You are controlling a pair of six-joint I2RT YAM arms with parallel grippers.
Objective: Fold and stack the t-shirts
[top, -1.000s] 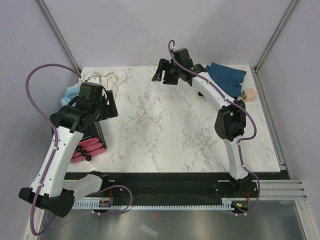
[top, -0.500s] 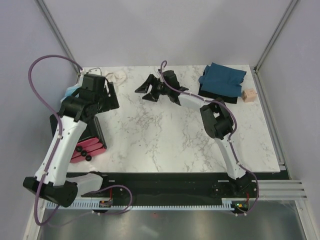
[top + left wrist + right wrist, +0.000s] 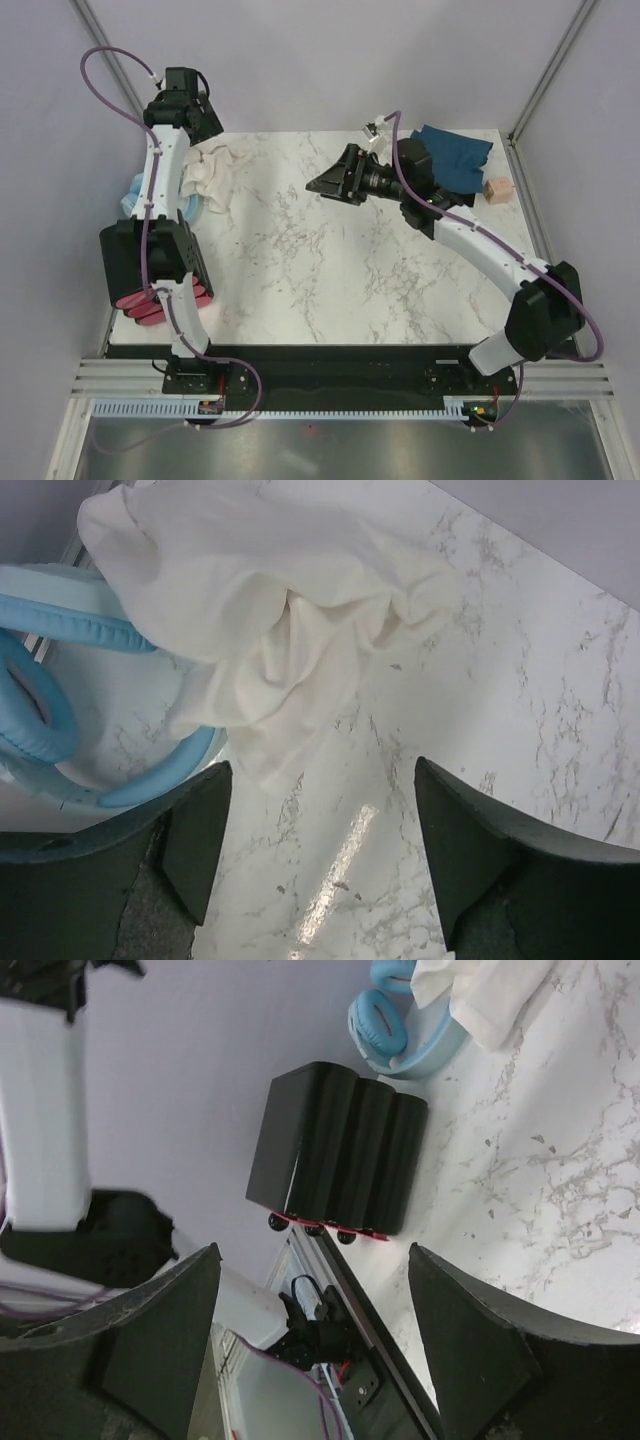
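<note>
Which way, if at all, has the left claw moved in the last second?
Yes. The left gripper moved from beside the black drawer box to the table's far-left corner, above the cream-white t-shirt.

The left arm is at full stretch: it climbs steeply from its base, its black elbow block low and its white forearm running straight on to the left gripper [image 3: 190,105], which hangs high at the far end and points downward. Seen from its own wrist, its two dark fingers [image 3: 195,840] stand wide apart with nothing gripped between them. The right arm [image 3: 478,240] bends at a black elbow out to its own side, then sweeps inward. The right gripper [image 3: 328,180] at its end lies almost level and is aimed toward the left arm. Its jaws, too, are spread wide and hold nothing.
</note>
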